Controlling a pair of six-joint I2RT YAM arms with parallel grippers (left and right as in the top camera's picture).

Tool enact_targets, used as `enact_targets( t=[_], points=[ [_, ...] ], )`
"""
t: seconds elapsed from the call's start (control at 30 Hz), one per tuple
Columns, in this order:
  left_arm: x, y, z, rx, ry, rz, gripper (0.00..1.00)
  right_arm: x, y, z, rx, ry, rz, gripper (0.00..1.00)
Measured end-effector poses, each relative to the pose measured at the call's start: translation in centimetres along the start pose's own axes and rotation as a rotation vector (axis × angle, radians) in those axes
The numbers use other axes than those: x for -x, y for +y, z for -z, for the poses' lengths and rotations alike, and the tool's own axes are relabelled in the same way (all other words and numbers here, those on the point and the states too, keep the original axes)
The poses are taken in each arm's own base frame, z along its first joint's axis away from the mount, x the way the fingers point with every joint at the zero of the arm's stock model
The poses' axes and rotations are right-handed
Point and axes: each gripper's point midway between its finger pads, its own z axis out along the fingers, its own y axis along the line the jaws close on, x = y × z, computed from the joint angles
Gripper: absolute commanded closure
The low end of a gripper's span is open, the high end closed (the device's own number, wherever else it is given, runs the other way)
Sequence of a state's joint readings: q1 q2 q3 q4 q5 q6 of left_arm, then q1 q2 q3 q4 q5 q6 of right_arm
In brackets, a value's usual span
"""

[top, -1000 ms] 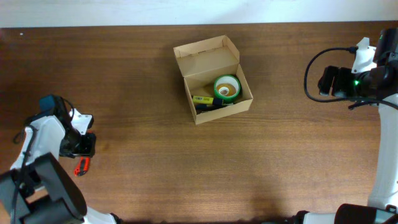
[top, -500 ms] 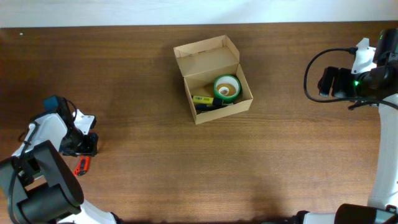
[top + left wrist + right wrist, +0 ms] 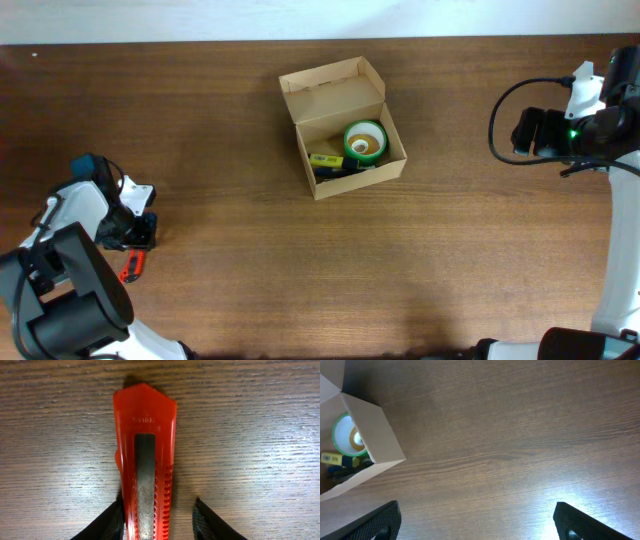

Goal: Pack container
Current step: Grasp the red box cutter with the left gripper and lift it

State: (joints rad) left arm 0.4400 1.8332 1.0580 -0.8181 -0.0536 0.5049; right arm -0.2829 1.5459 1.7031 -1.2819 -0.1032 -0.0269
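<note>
The container (image 3: 333, 88) is a tan cardboard box with its flap lid open, at the table's middle back. A green tape roll (image 3: 365, 142) and a yellow-and-black item (image 3: 330, 162) lie inside. A red utility cutter (image 3: 131, 266) lies on the table at the far left. My left gripper (image 3: 135, 240) is down over it. In the left wrist view the cutter (image 3: 145, 450) sits between the open jaws (image 3: 159, 510): the left finger touches it, the right finger stands apart. My right gripper (image 3: 525, 132) is open and empty at the far right (image 3: 477, 520).
The right wrist view shows the box's wall (image 3: 372, 435) and the tape roll (image 3: 347, 437) at its left edge, with bare brown wood under the fingers. The table's left edge is well left of the cutter.
My left arm has shifted slightly over the red cutter. The cutter, the box and the right arm have not moved.
</note>
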Motion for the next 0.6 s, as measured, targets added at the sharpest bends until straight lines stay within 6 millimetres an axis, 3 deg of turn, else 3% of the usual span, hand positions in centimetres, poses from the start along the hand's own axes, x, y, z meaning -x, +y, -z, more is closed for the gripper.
enact_targets(
  t=[0.07, 0.17, 0.43, 0.6],
  points=[
    [0.05, 0.03, -0.01, 0.001, 0.0, 0.0, 0.58, 0.01, -0.01, 0.0, 0.0, 0.0, -0.001, 0.02],
    [0.26, 0.11, 0.01, 0.003, -0.009, -0.001, 0.75, 0.0, -0.01, 0.0, 0.0, 0.0, -0.001, 0.02],
    [0.61, 0.38, 0.06, 0.013, -0.019, -0.006, 0.96, -0.01, -0.01, 0.0, 0.0, 0.0, -0.001, 0.02],
    [0.6, 0.39, 0.06, 0.013, -0.019, -0.006, 0.98, -0.01, -0.01, 0.0, 0.0, 0.0, 0.0, 0.02]
  ],
)
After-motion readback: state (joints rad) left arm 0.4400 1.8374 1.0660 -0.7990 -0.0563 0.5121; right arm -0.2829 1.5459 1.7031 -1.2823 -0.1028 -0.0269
